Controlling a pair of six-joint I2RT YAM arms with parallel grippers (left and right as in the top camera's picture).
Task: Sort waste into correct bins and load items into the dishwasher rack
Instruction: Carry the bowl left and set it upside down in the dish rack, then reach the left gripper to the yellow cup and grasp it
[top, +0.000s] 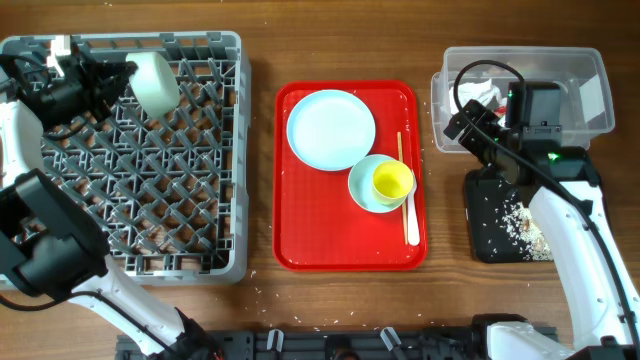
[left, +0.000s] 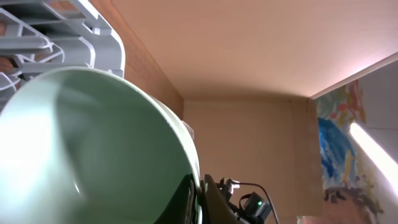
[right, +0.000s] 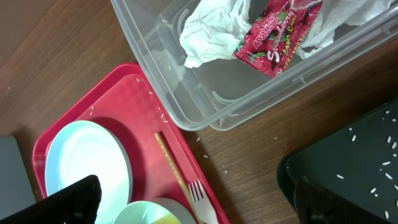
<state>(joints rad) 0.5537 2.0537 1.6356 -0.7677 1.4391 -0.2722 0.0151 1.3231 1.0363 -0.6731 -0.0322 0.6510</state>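
Observation:
My left gripper (top: 128, 76) is shut on the rim of a pale green bowl (top: 156, 82) and holds it over the far part of the grey dishwasher rack (top: 190, 200). In the left wrist view the bowl (left: 93, 149) fills the lower left of the frame, with the fingers (left: 202, 200) pinching its rim. My right gripper (top: 462, 126) (right: 198, 184) is open and empty, over the front of the clear tub (top: 590, 70). The tub (right: 161, 68) holds the napkin (right: 208, 31) and the red wrapper (right: 277, 37). Rice crumbs lie on the black tray (top: 490, 240).
The red tray (top: 300, 230) carries the white plate (top: 330, 128), a second bowl (top: 362, 190) with the yellow cup (top: 392, 182) in it, chopsticks (top: 400, 150) and the white fork (top: 412, 225). Crumbs are scattered on the wooden table.

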